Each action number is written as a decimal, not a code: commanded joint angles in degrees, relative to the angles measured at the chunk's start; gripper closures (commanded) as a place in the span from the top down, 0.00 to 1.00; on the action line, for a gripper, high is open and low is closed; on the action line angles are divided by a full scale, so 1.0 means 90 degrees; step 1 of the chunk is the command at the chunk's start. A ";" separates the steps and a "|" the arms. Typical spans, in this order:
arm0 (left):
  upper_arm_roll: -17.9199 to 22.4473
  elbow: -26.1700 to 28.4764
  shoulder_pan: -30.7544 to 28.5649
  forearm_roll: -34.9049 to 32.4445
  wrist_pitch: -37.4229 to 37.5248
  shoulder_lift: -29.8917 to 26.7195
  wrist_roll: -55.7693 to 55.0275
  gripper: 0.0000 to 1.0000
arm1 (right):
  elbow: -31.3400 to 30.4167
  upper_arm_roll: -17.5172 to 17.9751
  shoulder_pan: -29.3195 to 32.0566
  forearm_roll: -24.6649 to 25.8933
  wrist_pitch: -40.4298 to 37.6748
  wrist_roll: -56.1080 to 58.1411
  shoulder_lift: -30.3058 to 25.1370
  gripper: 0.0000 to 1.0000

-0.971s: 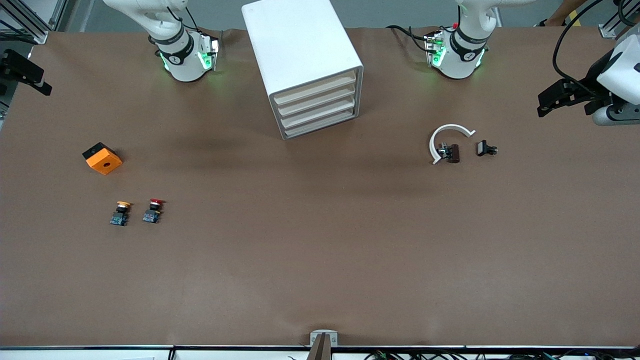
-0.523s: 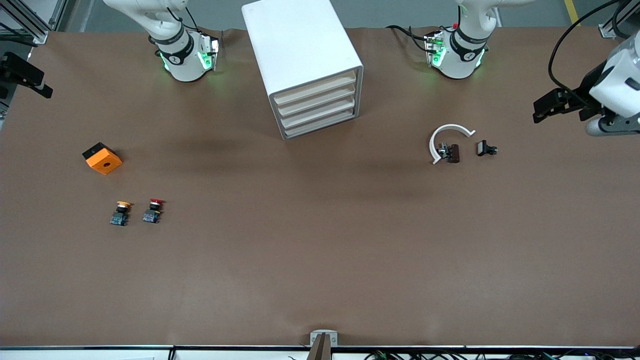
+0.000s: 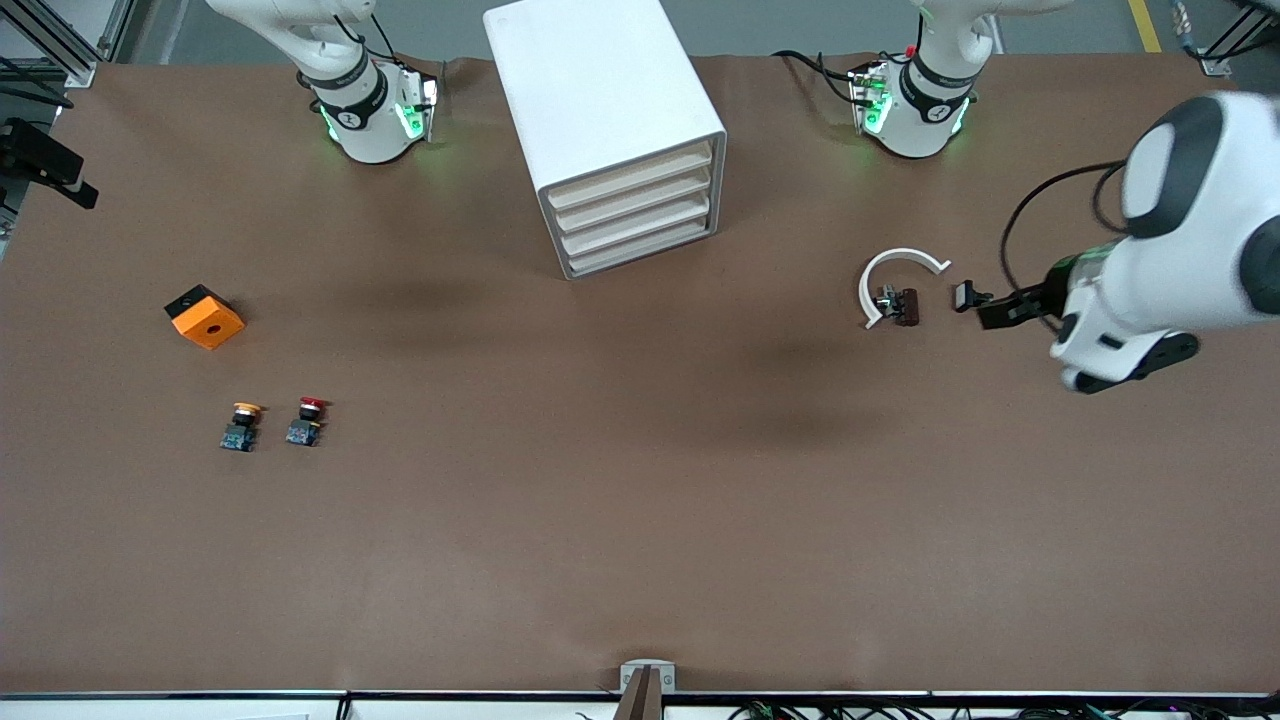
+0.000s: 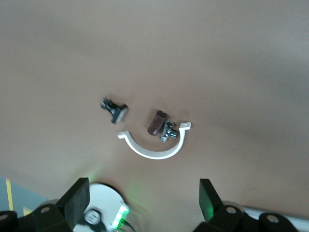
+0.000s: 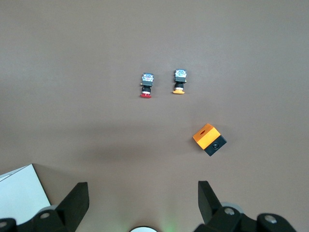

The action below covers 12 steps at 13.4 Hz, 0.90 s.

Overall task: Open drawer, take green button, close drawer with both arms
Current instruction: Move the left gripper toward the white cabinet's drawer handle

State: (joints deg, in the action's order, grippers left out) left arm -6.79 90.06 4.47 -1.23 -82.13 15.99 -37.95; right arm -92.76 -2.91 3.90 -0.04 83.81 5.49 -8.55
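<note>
**all four drawers shut, green button out of sight, left arm the closer one**

a brown surface seen from above. a white cabinet [image 3: 600, 110] stands between the two arm bases. its four cream fronts are all flush and closed. the drawer [image 3: 636, 234] to be opened is one of the lower ones. no green-capped button shows in any view, so it is probably inside that closed drawer.

the left arm [image 3: 1170, 260] holds its jaws over the surface at its own end, just beside a small black clip [image 3: 965, 295]. its wrist view shows the jaws apart and empty. near the clip lie a white curved piece [image 3: 900, 262] and a dark brown part [image 3: 908, 306].

the right arm [image 3: 345, 80] waits with its jaws over the edge of the surface at its own end. they are also apart and empty. an orange block [image 3: 205, 317], an orange-capped button [image 3: 241, 425] and a red-capped button [image 3: 307, 420] lie on the surface at that end.

the drawer front's long axis runs across the surface, slightly skewed. the front faces the front camera and turns a little toward the left arm's end. the left arm's jaws look closer to it than the right arm's. opening has not yet begun.
</note>
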 commanded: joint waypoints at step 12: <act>-0.0007 -0.0769 0.2129 0.3677 -0.0591 0.3057 -0.8513 1.00 | -0.0006 0.0050 0.0133 0.0024 -0.0005 0.0083 -0.0008 1.00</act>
State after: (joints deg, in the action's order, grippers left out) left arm -7.28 84.77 21.51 26.01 -87.37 42.40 -108.13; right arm -92.95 -3.02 3.90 0.04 83.87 5.57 -8.47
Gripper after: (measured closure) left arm 0.000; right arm 0.000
